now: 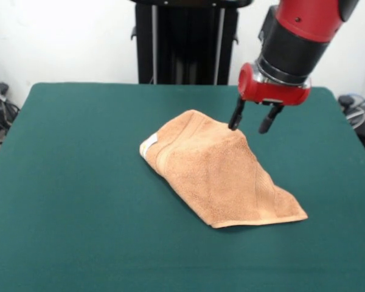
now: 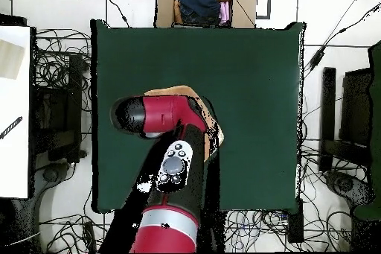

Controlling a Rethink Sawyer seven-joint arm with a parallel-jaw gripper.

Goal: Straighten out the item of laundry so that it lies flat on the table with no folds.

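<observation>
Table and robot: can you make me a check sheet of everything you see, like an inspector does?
Surface: the table has a dark green cover, and the part in view looks smooth.
Job's things: the towel, peach-orange, lies bunched up with folds and a raised peak; a small white label shows at its left end.
Clutter: nothing seen on the table.
Pincer: the pincer is open; both fingers are above the towel, clear of it.
Cables: many loose cables lie on the floor around the table.
Surroundings: a cardboard box with dark cloth inside stands past the table's edge; a white surface stands to one side.
</observation>
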